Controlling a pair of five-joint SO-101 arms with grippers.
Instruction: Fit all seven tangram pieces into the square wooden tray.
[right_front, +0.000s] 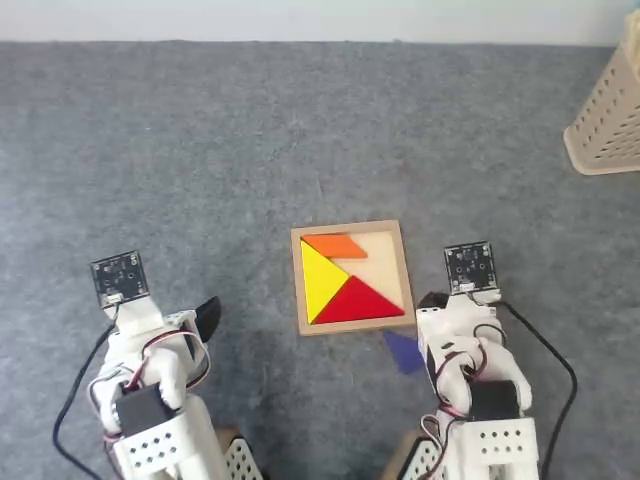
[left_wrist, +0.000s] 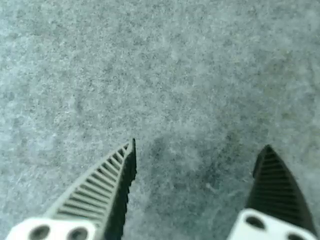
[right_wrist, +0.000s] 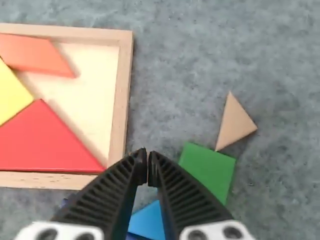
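Note:
The square wooden tray (right_front: 350, 326) lies mid-table and holds an orange parallelogram (right_front: 335, 245), a yellow triangle (right_front: 318, 280) and a red triangle (right_front: 358, 300). A dark blue piece (right_front: 403, 351) lies on the carpet just in front of the tray's near right corner. My right gripper (right_wrist: 147, 154) is shut and empty, hovering just outside the tray's rim (right_wrist: 125, 100) near the red triangle (right_wrist: 45, 142). Beside it on the carpet are a green square (right_wrist: 207, 167), a tan triangle (right_wrist: 234, 122) and a blue piece (right_wrist: 147, 222). My left gripper (left_wrist: 200, 145) is open over bare carpet, left of the tray.
Grey carpet covers the table. A beige perforated basket (right_front: 610, 110) stands at the far right edge. Both arm bases sit at the near edge, the left arm (right_front: 150, 400) and the right arm (right_front: 480, 390), with cables trailing beside them.

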